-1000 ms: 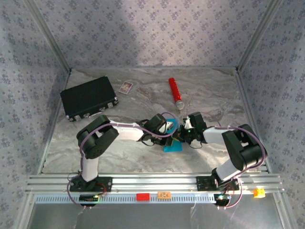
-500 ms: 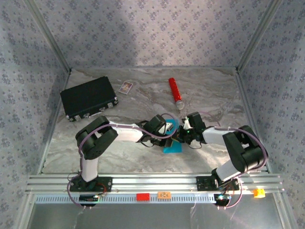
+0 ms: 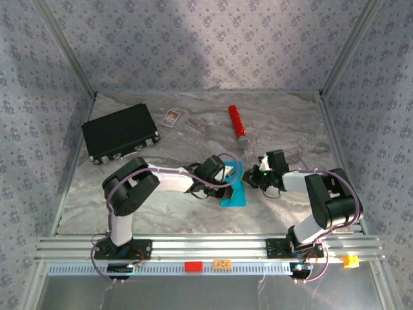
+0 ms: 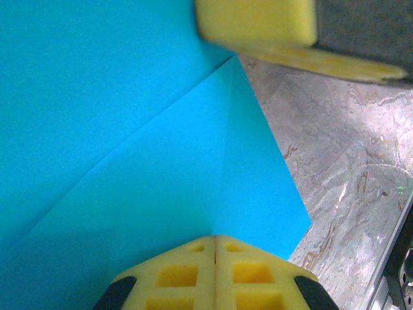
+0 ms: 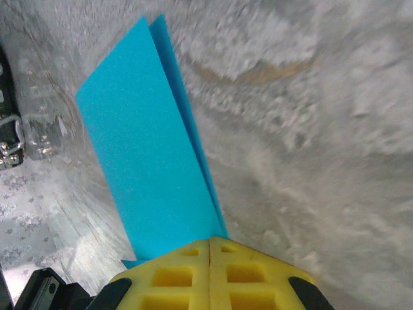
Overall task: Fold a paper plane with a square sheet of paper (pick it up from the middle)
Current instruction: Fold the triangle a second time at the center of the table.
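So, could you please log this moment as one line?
stage: mid-fold | paper: creased, partly folded | left gripper: shut on paper | right gripper: shut, off paper

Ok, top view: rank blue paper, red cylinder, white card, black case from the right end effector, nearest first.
1. blue paper, by the right end effector
2. red cylinder, behind it
3. white card, back left
4. black case, far left

The right gripper (image 3: 251, 178) slides back to the right, off the square sheet of paper (image 3: 233, 194), and its wrist swings out and up the table. The blue now shows as one unbroken strip where the gripper covered its middle a second ago.
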You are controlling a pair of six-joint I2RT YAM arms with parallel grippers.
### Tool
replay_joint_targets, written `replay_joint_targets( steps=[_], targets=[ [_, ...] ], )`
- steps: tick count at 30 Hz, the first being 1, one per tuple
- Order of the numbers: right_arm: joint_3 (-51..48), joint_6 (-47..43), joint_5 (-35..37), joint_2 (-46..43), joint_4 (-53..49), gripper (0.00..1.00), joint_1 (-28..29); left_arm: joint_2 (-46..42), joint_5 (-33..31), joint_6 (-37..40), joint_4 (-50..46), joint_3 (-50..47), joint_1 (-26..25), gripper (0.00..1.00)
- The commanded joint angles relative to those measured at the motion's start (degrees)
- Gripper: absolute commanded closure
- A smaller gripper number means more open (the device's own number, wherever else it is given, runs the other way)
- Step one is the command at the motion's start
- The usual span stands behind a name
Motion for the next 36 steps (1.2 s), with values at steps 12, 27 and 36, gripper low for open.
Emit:
replay_joint_targets(
  steps=[12,27,36],
  targets=[
    [-0.4,0.4,2.6,-5.8,-3.3,0.91,7.5,0.5,-0.7,0.5,-3.9,-1.6,-0.5,1.00],
    [-1.6,-0.5,5.8,0.5,-5.6,0.98,6.6,-2.5,1.5,2.0,-6.3,-3.0,-0.5,0.97],
    [-1.4,-0.2,5.6,1.3,-5.1,0.98,6.6,-6.1,-1.5,3.7,-10.3,-7.5,-1.3,0.96]
  ],
)
